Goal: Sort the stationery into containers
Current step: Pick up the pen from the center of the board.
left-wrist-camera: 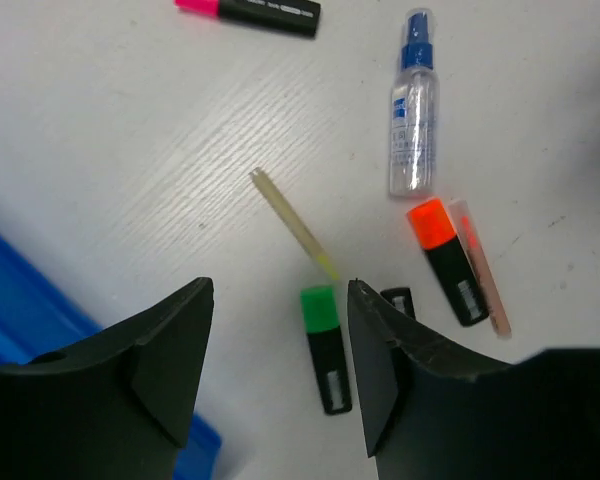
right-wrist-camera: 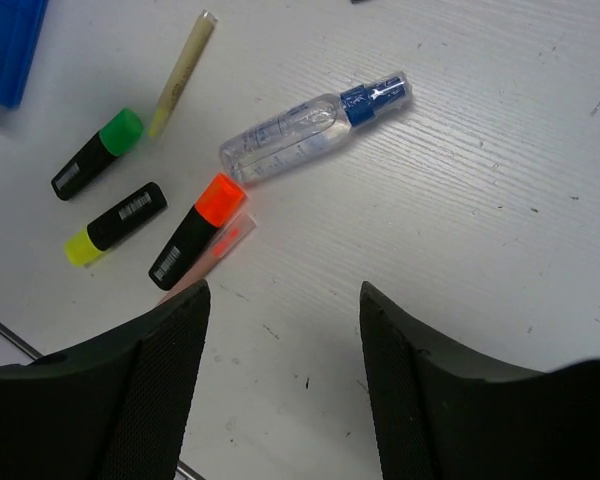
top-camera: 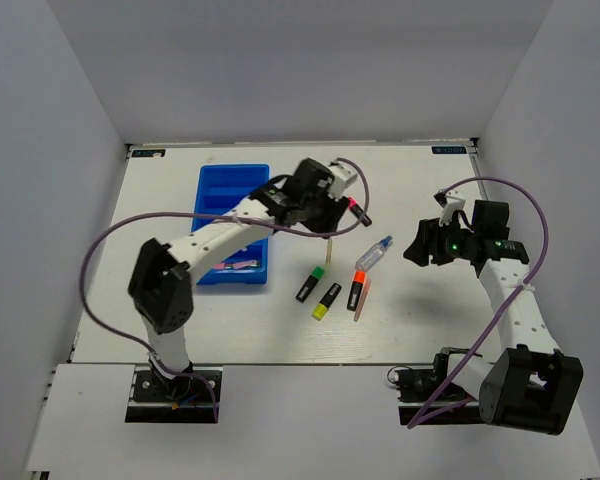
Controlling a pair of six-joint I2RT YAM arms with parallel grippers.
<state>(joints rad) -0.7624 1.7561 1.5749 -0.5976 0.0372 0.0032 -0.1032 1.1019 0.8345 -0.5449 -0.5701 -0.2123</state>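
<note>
- Top view: the blue tray (top-camera: 220, 190) lies toward the far left corner of the table (top-camera: 280, 340), with the pink-purple marker (top-camera: 238, 266) in its nearest compartment. The left arm (top-camera: 215, 238) reaches across the tray, and the right arm (top-camera: 510, 295) stands by the right edge. Mid-table lie the pink highlighter (top-camera: 358, 212), the pale stick (top-camera: 332, 250) and the clear bottle (top-camera: 374, 253). Closer to the near edge are the green highlighter (top-camera: 311, 284), the yellow highlighter (top-camera: 326, 301) and the orange highlighter (top-camera: 356, 291), with the reddish stick (top-camera: 363, 300) just beside the orange one.
- Left wrist view: the left gripper (left-wrist-camera: 280, 340) hangs above the table, fingers apart and holding nothing. The green highlighter shows in the gap between them, and a corner of the tray is at the left.
- Right wrist view: the right gripper (right-wrist-camera: 280, 370) has its fingers spread and empty. The orange highlighter and the clear bottle lie on the table beyond them.
</note>
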